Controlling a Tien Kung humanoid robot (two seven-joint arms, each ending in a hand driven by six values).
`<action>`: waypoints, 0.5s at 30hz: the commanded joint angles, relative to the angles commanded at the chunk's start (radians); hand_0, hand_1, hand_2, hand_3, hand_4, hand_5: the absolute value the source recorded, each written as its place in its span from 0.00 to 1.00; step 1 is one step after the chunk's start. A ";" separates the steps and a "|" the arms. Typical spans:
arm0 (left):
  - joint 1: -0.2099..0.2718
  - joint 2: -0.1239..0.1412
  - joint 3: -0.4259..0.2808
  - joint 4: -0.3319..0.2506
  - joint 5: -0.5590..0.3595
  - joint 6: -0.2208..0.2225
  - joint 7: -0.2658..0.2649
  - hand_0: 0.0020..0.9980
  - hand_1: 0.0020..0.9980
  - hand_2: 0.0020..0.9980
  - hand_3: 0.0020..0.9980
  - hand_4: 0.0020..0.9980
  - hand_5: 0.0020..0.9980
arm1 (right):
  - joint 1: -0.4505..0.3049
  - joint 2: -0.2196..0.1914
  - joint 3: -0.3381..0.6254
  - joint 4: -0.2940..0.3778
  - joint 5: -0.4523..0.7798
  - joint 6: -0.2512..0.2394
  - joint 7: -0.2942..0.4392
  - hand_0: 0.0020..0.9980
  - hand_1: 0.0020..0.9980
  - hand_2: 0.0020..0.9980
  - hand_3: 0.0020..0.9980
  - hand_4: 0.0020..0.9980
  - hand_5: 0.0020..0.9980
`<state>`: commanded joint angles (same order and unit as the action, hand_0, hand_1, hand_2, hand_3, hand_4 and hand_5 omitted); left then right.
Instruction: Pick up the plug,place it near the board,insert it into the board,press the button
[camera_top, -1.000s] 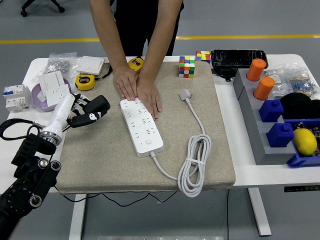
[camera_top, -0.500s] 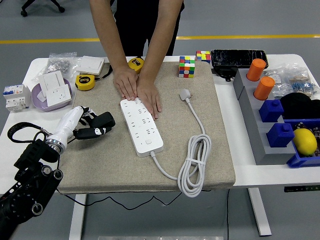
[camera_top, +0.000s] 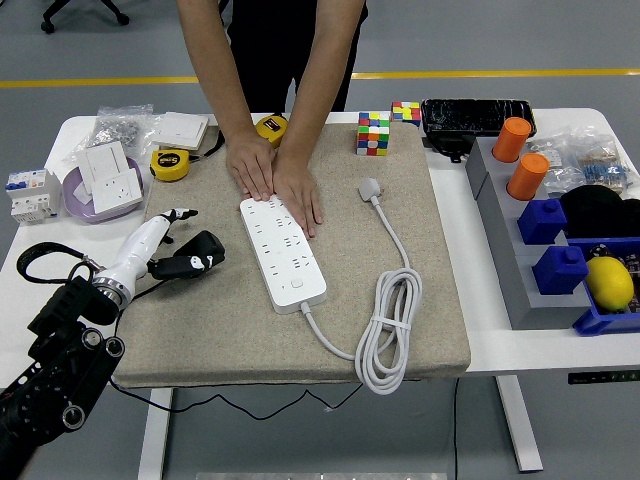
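On the tan mat (camera_top: 420, 250) covering the middle of the white table (camera_top: 455, 200), the white power strip (camera_top: 283, 254) lies at a slant, far end toward the person. Both of the person's hands (camera_top: 275, 178) rest flat, side by side, on the far end of the strip, pinning it to the mat. The plug (camera_top: 371, 188) lies on the mat to the right of the strip, apart from it, not gripped by anything. Its white cable (camera_top: 390, 330) runs toward the near edge, loops in a coil, and joins the strip's near end.

The left hand (camera_top: 180, 255) sits at the mat's left side, near the strip but not touching it. Its fingers are loosely spread and hold nothing. The left arm enters from the lower left corner. Right arm not visible.

Also on the table: two yellow tape measures (camera_top: 171, 164), two colour cubes (camera_top: 374, 133), orange cylinders (camera_top: 520, 160) and blue blocks (camera_top: 548, 240) at right.
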<state>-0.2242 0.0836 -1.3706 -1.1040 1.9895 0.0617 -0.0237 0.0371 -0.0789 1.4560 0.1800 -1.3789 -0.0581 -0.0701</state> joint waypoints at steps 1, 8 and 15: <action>0.004 -0.001 -0.004 -0.009 -0.031 0.006 -0.005 0.91 1.00 0.99 0.93 1.00 0.80 | 0.000 0.000 0.001 0.000 -0.001 0.000 0.000 0.80 0.71 0.72 0.75 1.00 1.00; 0.067 -0.031 -0.055 -0.166 -0.315 0.111 -0.094 0.91 1.00 0.98 0.93 1.00 0.87 | -0.002 0.000 0.006 0.000 -0.004 0.000 -0.001 0.80 0.71 0.72 0.75 1.00 1.00; 0.152 -0.066 -0.096 -0.327 -0.614 0.057 -0.153 0.91 1.00 0.98 0.93 1.00 0.90 | -0.004 0.004 0.002 0.000 0.002 0.000 0.002 0.80 0.71 0.72 0.75 1.00 1.00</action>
<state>-0.0720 0.0181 -1.4666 -1.4307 1.3751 0.1186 -0.1763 0.0332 -0.0748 1.4583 0.1800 -1.3774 -0.0581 -0.0686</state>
